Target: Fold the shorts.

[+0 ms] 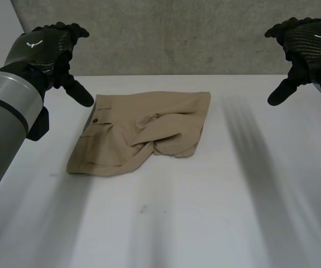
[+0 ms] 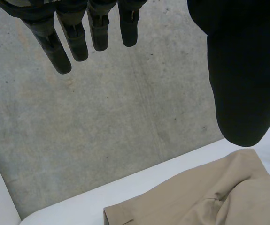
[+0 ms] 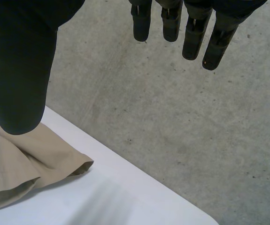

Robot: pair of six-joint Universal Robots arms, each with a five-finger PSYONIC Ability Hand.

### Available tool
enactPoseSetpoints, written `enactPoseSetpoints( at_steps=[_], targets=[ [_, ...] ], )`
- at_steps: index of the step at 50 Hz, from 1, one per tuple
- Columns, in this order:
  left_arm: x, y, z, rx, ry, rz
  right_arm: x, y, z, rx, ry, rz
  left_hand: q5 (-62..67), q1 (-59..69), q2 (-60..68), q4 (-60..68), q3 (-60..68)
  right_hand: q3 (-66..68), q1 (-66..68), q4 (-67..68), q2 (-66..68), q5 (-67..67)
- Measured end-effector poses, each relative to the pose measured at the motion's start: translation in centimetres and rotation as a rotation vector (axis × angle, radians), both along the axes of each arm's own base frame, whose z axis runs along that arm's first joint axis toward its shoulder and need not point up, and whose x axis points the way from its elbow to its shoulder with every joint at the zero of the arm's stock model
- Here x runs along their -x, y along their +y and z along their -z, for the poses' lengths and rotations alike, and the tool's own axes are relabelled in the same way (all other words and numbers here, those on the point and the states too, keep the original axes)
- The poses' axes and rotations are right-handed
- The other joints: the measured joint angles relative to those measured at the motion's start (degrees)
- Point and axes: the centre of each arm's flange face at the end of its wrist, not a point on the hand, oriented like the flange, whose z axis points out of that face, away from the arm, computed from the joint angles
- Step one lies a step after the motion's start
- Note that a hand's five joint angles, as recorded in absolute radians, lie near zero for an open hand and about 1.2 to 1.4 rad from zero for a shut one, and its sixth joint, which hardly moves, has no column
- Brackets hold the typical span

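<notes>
Tan shorts [image 1: 140, 131] lie folded over in a rumpled heap on the white table [image 1: 205, 212], a dark button near their left edge. My left hand [image 1: 46, 47] hovers above and to the left of them, open, fingers [image 2: 69, 40] straight and thumb apart, holding nothing. My right hand [image 1: 308, 42] hangs well to the right of the shorts, open and empty, its fingers [image 3: 191, 33] spread. A corner of the shorts [image 2: 210, 197] lies beneath the left thumb.
A grey concrete wall [image 1: 171, 33] rises behind the table's far edge. Bare white tabletop stretches in front of the shorts and to their right.
</notes>
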Motion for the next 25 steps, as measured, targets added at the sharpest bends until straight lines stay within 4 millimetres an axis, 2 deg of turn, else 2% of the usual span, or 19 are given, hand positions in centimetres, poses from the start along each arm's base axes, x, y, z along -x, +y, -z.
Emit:
enactPoseSetpoints(
  at_steps=[6,12,13,16,18,21,22,25],
  targets=[
    [0.3,-0.6,0.8,-0.012,-0.014,0.000,0.0,-0.1,0.0,0.007,0.003,-0.001,0.00,0.00,0.00,0.00,0.00,0.00,0.00,0.00,0.00,0.00],
    [0.9,-1.7,2.9,-0.051,-0.060,-0.001,-0.1,-0.1,0.3,0.017,0.051,-0.003,0.00,0.03,0.06,0.05,0.01,0.00,0.00,0.00,0.00,0.00],
    [1.1,-2.3,4.1,-0.072,-0.101,-0.003,-0.1,-0.2,0.6,0.019,0.078,-0.004,0.00,0.03,0.07,0.05,0.01,0.00,0.00,0.00,0.00,0.00],
    [1.3,-2.9,5.7,-0.095,-0.170,-0.006,-0.1,-0.2,1.0,0.019,0.116,-0.003,0.46,0.95,0.65,0.64,0.62,0.00,0.00,0.01,0.00,0.00],
    [1.2,-3.5,7.4,-0.118,-0.257,-0.009,-0.1,-0.4,1.5,0.011,0.143,-0.004,3.93,5.35,4.71,4.76,4.44,0.00,0.00,0.00,0.00,0.00],
    [1.1,-3.9,8.5,-0.134,-0.314,-0.012,-0.2,-0.5,1.9,0.004,0.156,-0.005,5.20,7.09,6.33,6.16,5.79,0.00,0.00,0.00,0.00,0.00],
    [0.6,-4.6,10.3,-0.164,-0.396,-0.020,-0.3,-0.7,2.6,-0.011,0.171,-0.008,8.31,9.86,9.48,9.41,9.15,0.00,0.00,0.00,0.00,0.00],
    [-0.3,-5.4,12.3,-0.200,-0.462,-0.035,-0.7,-1.0,3.5,-0.034,0.185,-0.018,9.56,10.84,10.65,10.60,10.33,0.00,0.00,0.00,0.00,0.00]
  ],
)
